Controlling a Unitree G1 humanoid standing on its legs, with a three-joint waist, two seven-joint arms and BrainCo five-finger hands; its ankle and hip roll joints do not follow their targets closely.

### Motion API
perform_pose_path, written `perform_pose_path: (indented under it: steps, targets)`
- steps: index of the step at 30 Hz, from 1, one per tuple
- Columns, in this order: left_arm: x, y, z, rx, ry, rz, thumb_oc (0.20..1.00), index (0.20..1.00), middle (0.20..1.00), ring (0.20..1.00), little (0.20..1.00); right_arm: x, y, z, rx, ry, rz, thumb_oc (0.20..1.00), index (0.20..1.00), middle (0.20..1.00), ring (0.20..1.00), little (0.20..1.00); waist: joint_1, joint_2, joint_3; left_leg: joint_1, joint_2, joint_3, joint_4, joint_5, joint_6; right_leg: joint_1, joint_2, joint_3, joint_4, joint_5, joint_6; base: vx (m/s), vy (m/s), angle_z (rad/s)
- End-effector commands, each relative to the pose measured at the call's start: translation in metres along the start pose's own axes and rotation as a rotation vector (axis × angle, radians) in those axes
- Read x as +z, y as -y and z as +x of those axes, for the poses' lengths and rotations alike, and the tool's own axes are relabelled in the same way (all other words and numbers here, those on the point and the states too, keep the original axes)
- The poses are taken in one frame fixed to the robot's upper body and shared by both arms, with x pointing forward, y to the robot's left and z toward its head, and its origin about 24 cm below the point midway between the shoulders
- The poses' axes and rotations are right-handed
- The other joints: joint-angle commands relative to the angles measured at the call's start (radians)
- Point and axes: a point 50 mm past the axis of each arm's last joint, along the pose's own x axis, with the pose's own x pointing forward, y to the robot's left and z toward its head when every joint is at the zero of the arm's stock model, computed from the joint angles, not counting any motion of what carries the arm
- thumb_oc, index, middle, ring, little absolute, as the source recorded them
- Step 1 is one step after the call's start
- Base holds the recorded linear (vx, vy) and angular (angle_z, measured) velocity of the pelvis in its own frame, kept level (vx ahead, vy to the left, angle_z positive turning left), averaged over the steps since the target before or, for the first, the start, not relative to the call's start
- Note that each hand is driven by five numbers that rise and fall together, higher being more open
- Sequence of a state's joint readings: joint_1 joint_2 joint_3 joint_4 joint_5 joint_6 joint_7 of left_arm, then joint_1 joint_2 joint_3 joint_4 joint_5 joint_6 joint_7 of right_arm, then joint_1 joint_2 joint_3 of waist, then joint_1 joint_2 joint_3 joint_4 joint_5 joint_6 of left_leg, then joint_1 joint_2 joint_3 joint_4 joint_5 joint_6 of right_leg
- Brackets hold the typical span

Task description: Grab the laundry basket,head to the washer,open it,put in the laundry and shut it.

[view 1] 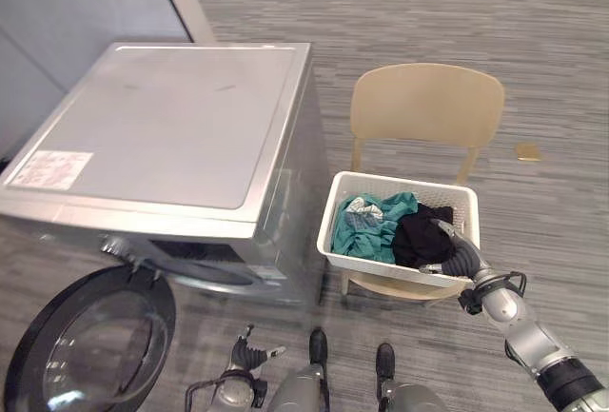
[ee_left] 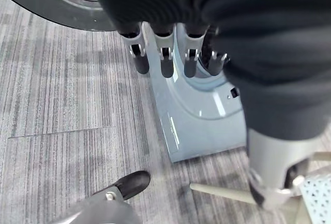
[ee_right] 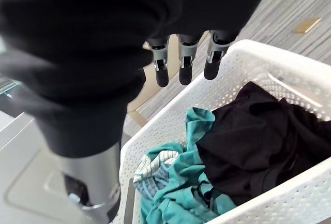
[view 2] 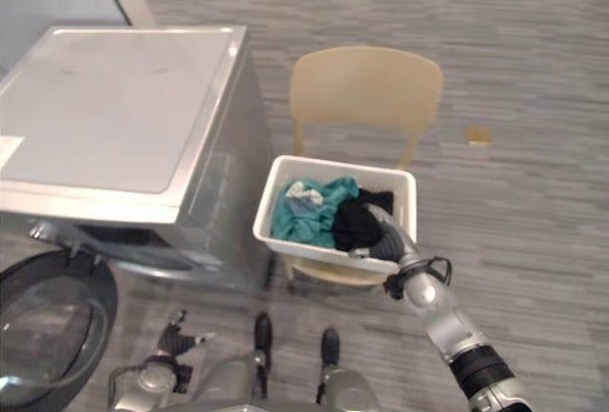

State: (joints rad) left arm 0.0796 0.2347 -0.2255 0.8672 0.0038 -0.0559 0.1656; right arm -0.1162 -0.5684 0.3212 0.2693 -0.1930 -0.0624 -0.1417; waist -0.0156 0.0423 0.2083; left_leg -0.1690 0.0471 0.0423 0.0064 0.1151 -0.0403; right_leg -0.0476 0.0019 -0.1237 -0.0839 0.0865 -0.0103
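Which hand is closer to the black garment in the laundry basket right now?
Right. The right hand hovers open over the black garment in the basket; the left hand hangs low near the washer door, well away.

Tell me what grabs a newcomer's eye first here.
A white laundry basket of teal and black clothes sits on a tan chair, with the right hand open just above the black garment. Beside it stands a silver washer, its round door swung open at the front.
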Motion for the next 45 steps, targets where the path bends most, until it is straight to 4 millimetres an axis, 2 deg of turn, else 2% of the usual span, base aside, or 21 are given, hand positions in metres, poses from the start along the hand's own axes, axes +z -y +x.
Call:
perform_pose_path:
  steps: [1, 4, 6, 12, 17, 21, 22, 24, 25, 27, 31, 32, 33, 35, 41, 45]
  targets:
    - [0.006, -0.019, 0.003, 0.040, 0.026, 0.016, 1.000, 1.000, 1.000, 1.000, 1.000, 0.029, 0.016, 0.017, -0.068, 0.123, -0.012, 1.000, 1.000, 1.000, 1.000, 1.000, 0.043, -0.050, 0.030, 0.040, -0.045, 0.019, 0.066, -0.123, -0.001, 0.007, -0.055, 0.041, 0.064, -0.097, 0.116, 0.10, 0.153, -0.21]
    - [-0.002, -0.023, 0.003, 0.051, -0.003, 0.021, 1.000, 1.000, 1.000, 1.000, 1.000, 0.031, 0.017, 0.023, -0.062, 0.129, -0.064, 1.000, 1.000, 1.000, 1.000, 1.000, 0.054, -0.056, 0.030, 0.054, -0.050, 0.034, 0.069, -0.133, 0.009, 0.009, -0.062, 0.052, 0.077, -0.099, 0.120, 0.09, 0.144, -0.07]
    - [-0.010, -0.030, 0.001, 0.072, -0.030, 0.017, 1.000, 1.000, 1.000, 1.000, 1.000, 0.037, 0.019, 0.032, -0.062, 0.150, -0.151, 1.000, 1.000, 1.000, 1.000, 1.000, 0.078, -0.068, 0.035, 0.062, -0.056, 0.048, 0.078, -0.149, 0.024, 0.004, -0.073, 0.065, 0.103, -0.105, 0.128, 0.09, 0.133, -0.16]
    - [-0.002, -0.043, 0.004, 0.112, -0.005, 0.019, 1.000, 1.000, 1.000, 1.000, 1.000, 0.050, 0.028, 0.052, -0.070, 0.171, -0.276, 1.000, 1.000, 1.000, 1.000, 1.000, 0.113, -0.082, 0.058, 0.034, -0.067, 0.045, 0.093, -0.158, 0.038, -0.041, -0.086, 0.060, 0.142, -0.104, 0.138, 0.01, 0.040, -0.01]
    - [0.021, -0.048, 0.010, 0.145, 0.076, 0.025, 1.000, 1.000, 1.000, 1.000, 1.000, 0.067, 0.041, 0.081, -0.113, 0.166, -0.407, 1.000, 1.000, 1.000, 1.000, 1.000, 0.152, -0.080, 0.115, -0.058, -0.077, 0.026, 0.103, -0.136, 0.041, -0.143, -0.092, 0.052, 0.166, -0.079, 0.138, -0.06, 0.024, 0.09]
    - [0.039, -0.050, 0.014, 0.156, 0.135, 0.020, 1.000, 1.000, 1.000, 1.000, 1.000, 0.076, 0.066, 0.097, -0.184, 0.131, -0.494, 1.000, 1.000, 1.000, 1.000, 1.000, 0.178, -0.080, 0.153, -0.128, -0.079, 0.003, 0.099, -0.106, 0.035, -0.204, -0.093, 0.036, 0.164, -0.061, 0.136, -0.06, -0.003, 0.14]
    - [0.039, -0.050, 0.014, 0.156, 0.135, 0.019, 1.000, 1.000, 1.000, 1.000, 1.000, 0.076, 0.066, 0.097, -0.184, 0.132, -0.494, 1.000, 1.000, 1.000, 1.000, 1.000, 0.177, -0.080, 0.153, -0.129, -0.079, 0.003, 0.099, -0.106, 0.035, -0.206, -0.093, 0.036, 0.165, -0.061, 0.136, -0.06, -0.014, 0.22]
    - [0.049, -0.050, 0.016, 0.153, 0.166, 0.021, 1.000, 1.000, 1.000, 1.000, 1.000, 0.076, 0.080, 0.104, -0.218, 0.090, -0.545, 1.000, 1.000, 1.000, 1.000, 1.000, 0.192, -0.077, 0.172, -0.163, -0.079, -0.008, 0.089, -0.086, 0.030, -0.235, -0.094, 0.023, 0.162, -0.055, 0.135, -0.07, -0.018, 0.21]
    - [0.057, -0.047, 0.017, 0.148, 0.193, 0.020, 1.000, 1.000, 1.000, 1.000, 1.000, 0.075, 0.093, 0.108, -0.251, 0.043, -0.588, 1.000, 1.000, 1.000, 1.000, 1.000, 0.203, -0.070, 0.187, -0.194, -0.082, -0.021, 0.076, -0.066, 0.028, -0.265, -0.093, 0.013, 0.163, -0.053, 0.134, -0.08, -0.020, 0.17]
    - [0.067, -0.045, 0.019, 0.145, 0.221, 0.015, 1.000, 1.000, 1.000, 1.000, 1.000, 0.075, 0.102, 0.111, -0.290, 0.005, -0.580, 1.000, 1.000, 1.000, 1.000, 1.000, 0.213, -0.060, 0.211, -0.228, -0.085, -0.033, 0.066, -0.047, 0.025, -0.297, -0.093, -0.002, 0.168, -0.050, 0.134, -0.07, -0.015, 0.19]
    - [0.076, -0.040, 0.020, 0.135, 0.242, 0.002, 1.000, 1.000, 1.000, 1.000, 1.000, 0.071, 0.102, 0.113, -0.310, -0.036, -0.541, 1.000, 1.000, 1.000, 1.000, 1.000, 0.223, -0.051, 0.235, -0.251, -0.090, -0.047, 0.060, -0.032, 0.022, -0.317, -0.091, -0.016, 0.169, -0.050, 0.131, -0.05, -0.028, 0.26]
    - [0.076, -0.038, 0.020, 0.130, 0.241, 0.002, 1.000, 1.000, 1.000, 1.000, 1.000, 0.071, 0.100, 0.114, -0.309, -0.039, -0.525, 0.297, 0.297, 0.297, 0.297, 0.297, 0.225, -0.052, 0.238, -0.252, -0.090, -0.051, 0.058, -0.031, 0.021, -0.318, -0.090, -0.019, 0.167, -0.049, 0.131, -0.02, -0.030, 0.16]
    - [0.077, -0.037, 0.020, 0.128, 0.243, 0.003, 1.000, 1.000, 1.000, 1.000, 1.000, 0.075, 0.099, 0.115, -0.315, -0.027, -0.503, 0.200, 0.200, 0.200, 0.200, 0.200, 0.225, -0.053, 0.240, -0.253, -0.089, -0.052, 0.054, -0.029, 0.020, -0.317, -0.088, -0.022, 0.163, -0.047, 0.132, -0.04, -0.059, 0.10]
    - [0.078, -0.032, 0.021, 0.122, 0.238, -0.013, 1.000, 1.000, 1.000, 1.000, 1.000, 0.078, 0.088, 0.114, -0.318, -0.001, -0.413, 0.200, 0.200, 0.200, 0.200, 0.200, 0.223, -0.060, 0.239, -0.243, -0.089, -0.063, 0.047, -0.027, 0.019, -0.306, -0.085, -0.024, 0.153, -0.046, 0.131, -0.03, -0.063, 0.04]
    - [0.078, -0.034, 0.021, 0.133, 0.234, -0.029, 1.000, 1.000, 1.000, 1.000, 1.000, 0.080, 0.081, 0.106, -0.344, 0.056, -0.282, 0.200, 0.200, 0.200, 0.200, 0.200, 0.210, -0.077, 0.227, -0.211, -0.086, -0.066, 0.040, -0.036, 0.017, -0.271, -0.083, -0.026, 0.138, -0.047, 0.131, -0.03, -0.040, 0.09]
    - [0.078, -0.036, 0.019, 0.145, 0.231, -0.068, 1.000, 1.000, 1.000, 1.000, 1.000, 0.077, 0.072, 0.085, -0.395, 0.132, -0.085, 0.200, 0.200, 0.200, 0.200, 0.200, 0.185, -0.092, 0.208, -0.142, -0.076, -0.053, 0.047, -0.064, 0.021, -0.204, -0.084, -0.021, 0.132, -0.055, 0.131, -0.04, -0.049, -0.04]
